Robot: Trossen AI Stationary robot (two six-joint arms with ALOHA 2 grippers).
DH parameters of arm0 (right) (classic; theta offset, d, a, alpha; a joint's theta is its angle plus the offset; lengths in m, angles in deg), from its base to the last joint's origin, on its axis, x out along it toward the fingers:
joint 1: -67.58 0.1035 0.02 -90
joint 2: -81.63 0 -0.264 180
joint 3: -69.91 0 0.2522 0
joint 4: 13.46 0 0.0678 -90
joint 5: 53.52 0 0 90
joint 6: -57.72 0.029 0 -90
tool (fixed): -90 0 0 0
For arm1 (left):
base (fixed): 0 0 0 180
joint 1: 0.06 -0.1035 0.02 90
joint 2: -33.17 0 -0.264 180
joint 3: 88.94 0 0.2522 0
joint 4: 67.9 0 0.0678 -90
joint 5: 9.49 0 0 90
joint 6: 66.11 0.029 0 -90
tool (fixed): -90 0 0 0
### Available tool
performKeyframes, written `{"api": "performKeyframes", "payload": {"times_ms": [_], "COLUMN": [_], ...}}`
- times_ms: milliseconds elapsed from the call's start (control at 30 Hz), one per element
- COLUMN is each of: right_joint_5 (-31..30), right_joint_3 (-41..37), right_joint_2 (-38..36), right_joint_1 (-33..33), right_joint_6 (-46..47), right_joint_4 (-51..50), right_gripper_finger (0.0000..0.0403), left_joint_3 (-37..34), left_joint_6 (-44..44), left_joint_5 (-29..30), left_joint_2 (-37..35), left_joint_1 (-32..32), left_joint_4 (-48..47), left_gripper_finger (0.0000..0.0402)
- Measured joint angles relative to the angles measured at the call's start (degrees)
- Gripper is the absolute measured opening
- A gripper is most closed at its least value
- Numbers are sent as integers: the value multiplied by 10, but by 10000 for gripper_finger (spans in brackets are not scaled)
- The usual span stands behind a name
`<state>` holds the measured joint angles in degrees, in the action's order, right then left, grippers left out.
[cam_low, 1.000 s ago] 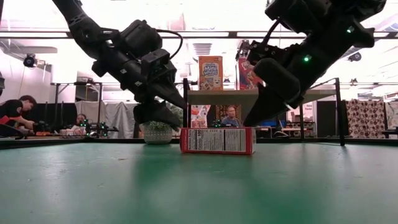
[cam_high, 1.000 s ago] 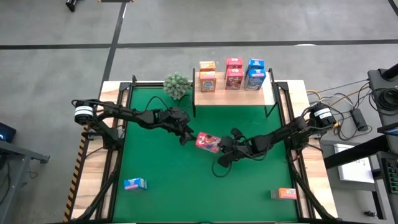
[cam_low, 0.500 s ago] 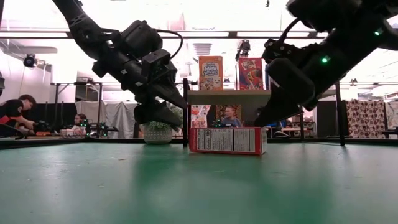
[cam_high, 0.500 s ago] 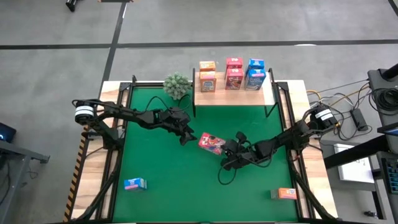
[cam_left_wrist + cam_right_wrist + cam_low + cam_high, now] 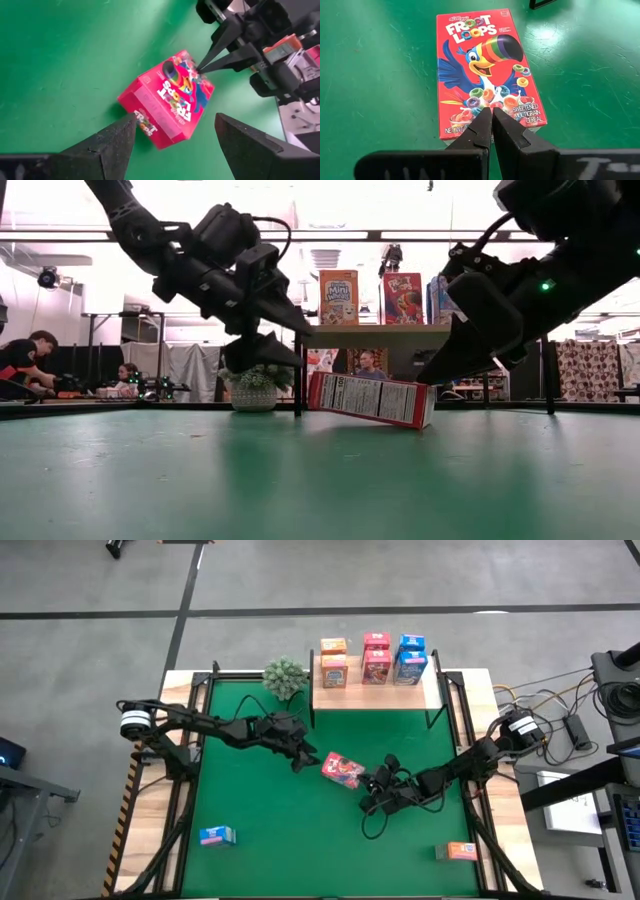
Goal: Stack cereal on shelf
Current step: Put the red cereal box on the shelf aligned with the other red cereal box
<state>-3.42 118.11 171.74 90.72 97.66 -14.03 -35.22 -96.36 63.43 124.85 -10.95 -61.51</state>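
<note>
A red Froot Loops box (image 5: 341, 769) lies face up near the middle of the green counter (image 5: 260, 840), one end tipped slightly off the felt in the low view (image 5: 372, 398). The right tool (image 5: 366, 783), fingers pressed fully together and holding nothing, has its closed tip at the box's bottom edge (image 5: 490, 130); it appears to be acting as a pusher, pressing that end down so the box can be picked up more easily. The left tool (image 5: 308, 759) hangs just beside the opposite end with its fingers spread wide and empty. In its wrist view the box (image 5: 167, 105) sits between the two fingers (image 5: 107, 145), so it looks positioned to close on the box once the box is presented (a two-arm handoff, as far as one can judge).

The box is a small flat carton, bright red, with a toucan, coloured cereal rings and white lettering on the front, and a pale printed nutrition panel along its narrow side. It looks light and rigid, and likely to slide on the felt.

The shelf (image 5: 375, 698) stands at the far edge of the counter with six boxes already on it: orange, red and blue in pairs. A blue box (image 5: 216, 835) and an orange box (image 5: 460, 851) lie flat near the front corners, well apart from the arms. A small green plant (image 5: 285, 676) stands beside the shelf.
</note>
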Motion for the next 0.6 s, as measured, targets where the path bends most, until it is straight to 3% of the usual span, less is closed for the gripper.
{"api": "performKeyframes", "payload": {"times_ms": [600], "right_joint_5": [5], "right_joint_3": [-1], "right_joint_2": [0], "right_joint_1": [10], "right_joint_6": [-5], "right_joint_4": [-7], "right_gripper_finger": [9], "left_joint_3": [0], "left_joint_6": [-77], "left_joint_5": [30], "left_joint_2": [0], "left_joint_1": [0], "left_joint_4": [8], "left_gripper_finger": [261]}}
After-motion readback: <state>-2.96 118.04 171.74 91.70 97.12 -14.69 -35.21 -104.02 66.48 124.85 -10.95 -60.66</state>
